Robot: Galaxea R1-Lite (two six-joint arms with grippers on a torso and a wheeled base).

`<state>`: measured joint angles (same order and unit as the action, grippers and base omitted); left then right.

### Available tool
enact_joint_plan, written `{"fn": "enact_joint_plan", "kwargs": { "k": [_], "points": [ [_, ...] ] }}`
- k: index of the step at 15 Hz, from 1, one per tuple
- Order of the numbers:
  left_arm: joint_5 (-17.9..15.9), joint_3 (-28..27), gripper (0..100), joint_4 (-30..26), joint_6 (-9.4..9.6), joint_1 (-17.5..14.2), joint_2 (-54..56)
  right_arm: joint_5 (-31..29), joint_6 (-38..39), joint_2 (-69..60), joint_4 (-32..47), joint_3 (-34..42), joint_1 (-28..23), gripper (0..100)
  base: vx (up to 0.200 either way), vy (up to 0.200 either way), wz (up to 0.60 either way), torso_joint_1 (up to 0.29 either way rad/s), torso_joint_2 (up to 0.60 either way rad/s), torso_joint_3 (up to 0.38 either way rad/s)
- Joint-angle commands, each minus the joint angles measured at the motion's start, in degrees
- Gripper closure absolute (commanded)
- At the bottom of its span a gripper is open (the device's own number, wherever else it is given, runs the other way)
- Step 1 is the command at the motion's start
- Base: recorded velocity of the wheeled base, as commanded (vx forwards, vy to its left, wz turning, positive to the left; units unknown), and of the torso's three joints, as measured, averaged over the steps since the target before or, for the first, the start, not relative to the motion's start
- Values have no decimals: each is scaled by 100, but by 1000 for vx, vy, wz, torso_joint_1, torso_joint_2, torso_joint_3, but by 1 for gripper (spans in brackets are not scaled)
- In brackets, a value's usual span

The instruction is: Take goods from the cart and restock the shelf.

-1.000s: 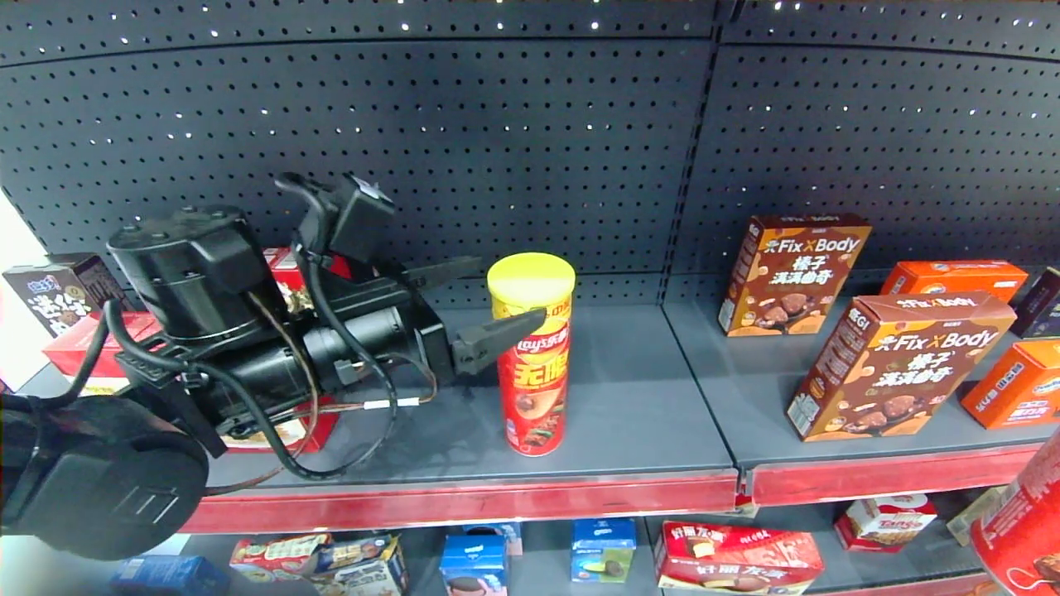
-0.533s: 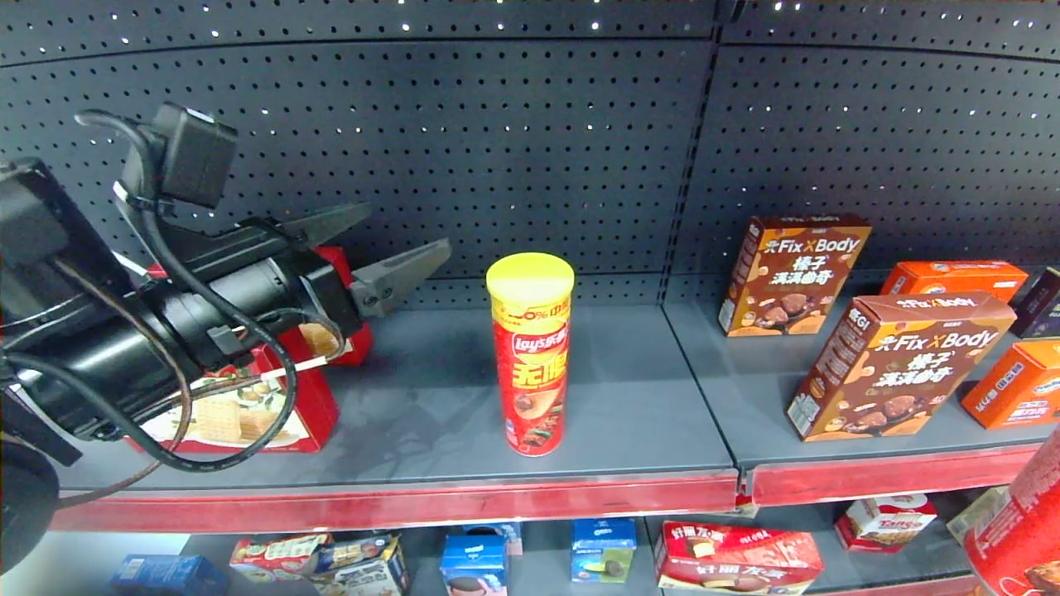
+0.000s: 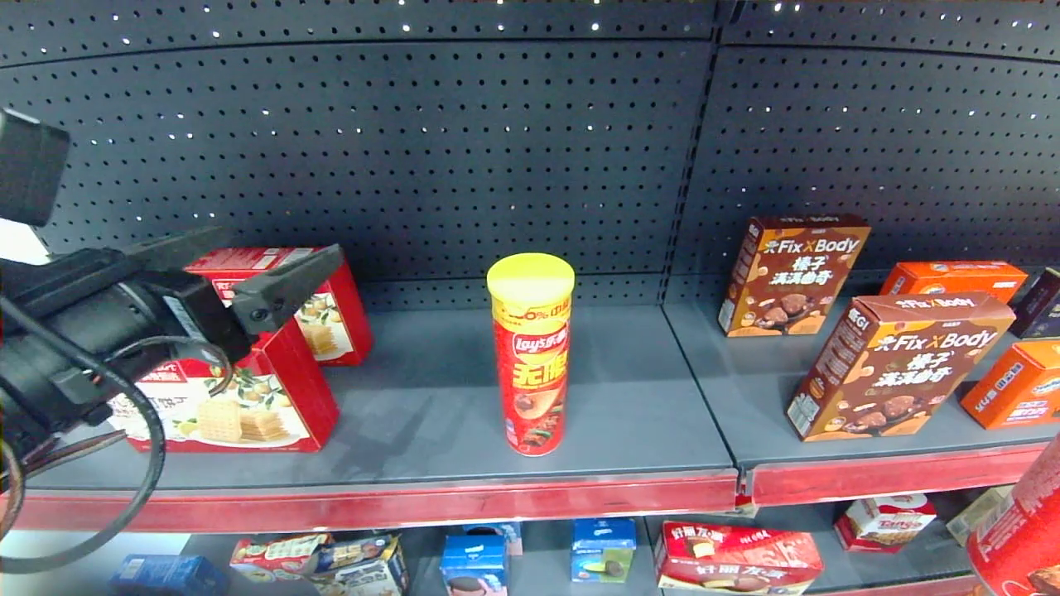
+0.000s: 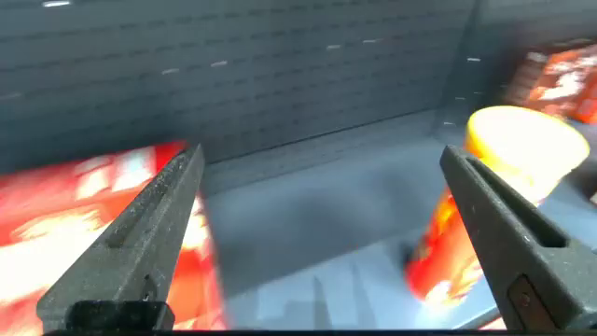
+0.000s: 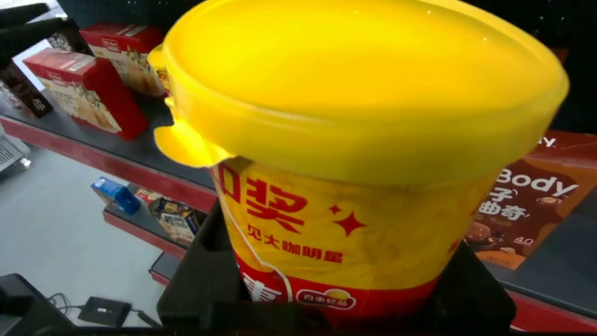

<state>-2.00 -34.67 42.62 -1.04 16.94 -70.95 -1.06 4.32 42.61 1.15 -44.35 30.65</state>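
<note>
1. The shelf [image 3: 414, 414] is one grey deck with a red front lip, backed by a dark pegboard panel [image 3: 414, 149].
2. The left pincer [image 3: 281, 242] hangs at the shelf's left end, in front of the red boxes. Its two fingers are spread wide with nothing between them. In the left wrist view, the left pincer [image 4: 319, 159] frames bare shelf, with the standing can off to one side.
3. Two brown boxes stand on the right part of the shelf. One [image 3: 791, 273] is near the back and the other [image 3: 898, 364] is nearer the front.
4. Two red cracker boxes sit at the left. The front one [image 3: 240, 397] is by the lip and the rear one [image 3: 327, 323] is behind it.
5. The held can [image 5: 364, 140] is one red tube with a yellow lid. It sits in the right pincer [image 5: 331, 308], whose fingers are closed against its lower sides. In the head view, the held can [image 3: 1023, 530] shows low at the right edge, below the shelf lip.
6. The standing can [image 3: 530, 356] is the only can on the shelf. It stands upright mid-shelf, well apart from the boxes on either side.
7. Two orange boxes lie far right, one at the back [image 3: 952, 277] and one at the front [image 3: 1014, 385].
8. Small packs fill the lower shelf [image 3: 538, 571]. They are cut off by the picture's edge, so their number cannot be told.
</note>
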Motion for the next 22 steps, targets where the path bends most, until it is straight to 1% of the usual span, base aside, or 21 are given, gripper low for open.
{"fn": "enact_joint_plan", "kwargs": {
  "k": [1, 2, 4, 6, 7, 8, 9, 12, 16, 18, 19, 20, 22],
  "points": [
    [147, 602, 0, -52, 7, -543, 758, 1, -1, -33, 0, 32, 3, 100, 0, 0, 0, 0, 0, 0],
    [130, 1032, 0, -52, 7, -780, 1110, 1, -1, -42, -9, 76, 3, 100, 0, 0, 0, 0, 0, 0],
    [138, 1604, 0, -96, -19, -1000, 1716, -8, -1, -68, 0, 76, 3, 100, 0, 0, 0, 0, 0, 0],
    [226, 1894, 0, -96, -19, -1044, 2103, -8, -1, -59, 0, 93, 3, 100, 0, 0, 0, 0, 0, 0],
    [305, 2008, 0, -105, -19, -1281, 2182, -8, -1, -59, 0, 93, -6, 100, 0, 0, 0, 0, 0, 0],
    [305, 2008, 0, -105, -19, -1281, 2182, -8, -1, -59, 0, 93, -6, 100, 0, 0, 0, 0, 0, 0],
    [314, 2289, 0, -105, 7, -1431, 2410, -8, -1, -68, 0, 93, -6, 100, 0, 0, 0, 0, 0, 0],
    [402, 2940, 0, -245, -19, -1431, 2955, -17, -1, -77, 0, 84, -24, 100, 0, 0, 0, 0, 0, 0],
    [402, 3186, 0, -597, -37, -1440, 3439, -17, -10, -59, -9, 146, -15, 100, 0, 0, 0, 0, 0, 0],
    [428, 3441, 0, -1010, -28, -1440, 3966, -35, -10, -42, -18, 155, -6, 100, 0, 0, 0, 0, 0, 0],
    [428, 3467, 0, -1564, -28, -1440, 4520, -35, -10, -42, -27, 128, -15, 100, 0, 0, 0, 0, 0, 0],
    [437, 3362, 0, -2680, -28, -1440, 5399, -17, -10, -68, -18, 111, -15, 100, 0, 0, 0, 0, 0, 0],
    [437, 3124, 0, -3910, -28, -1440, 6348, -17, -10, -77, -27, 93, -15, 100, 0, 0, 0, 0, 0, 0]
  ]
}}
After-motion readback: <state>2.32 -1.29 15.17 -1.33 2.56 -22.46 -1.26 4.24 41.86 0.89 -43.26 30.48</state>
